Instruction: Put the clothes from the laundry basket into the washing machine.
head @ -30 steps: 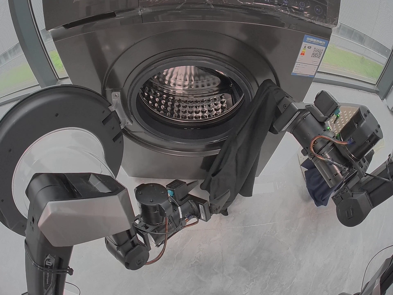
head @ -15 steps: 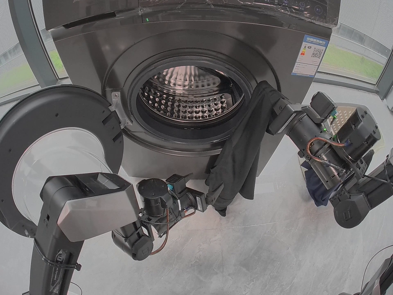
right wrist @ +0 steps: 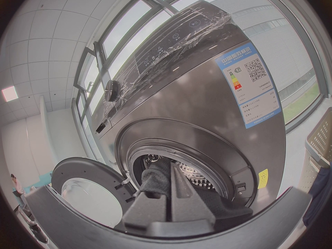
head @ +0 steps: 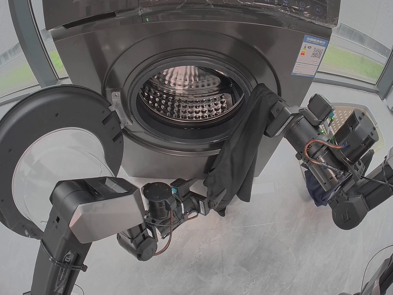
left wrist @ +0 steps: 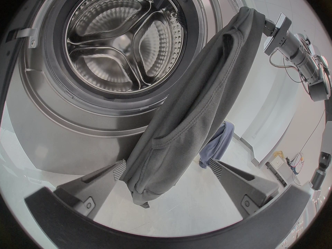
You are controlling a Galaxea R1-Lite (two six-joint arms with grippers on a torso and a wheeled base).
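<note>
Black garment [head: 241,144] is hanging from the right jaws, which are clenching its top fold just beside the right rim of the drum [head: 188,99] mouth. Left jaws are standing released, spread either side of the hanging lower hem, low before the washing machine [head: 102,58]. Step in hand, judging: feeding it in. Doing this well is likely needing the left jaws gathering the hem and lifting it over the door seal while the right is carrying the top deep inside, so nothing is trailing. Door [head: 53,115] is standing wide open. Laundry basket [head: 348,115] is holding a blue cloth [head: 315,185]. Label [head: 309,56] is showing coloured bars and a code square; maker's lettering is sitting on the top left panel.
</note>
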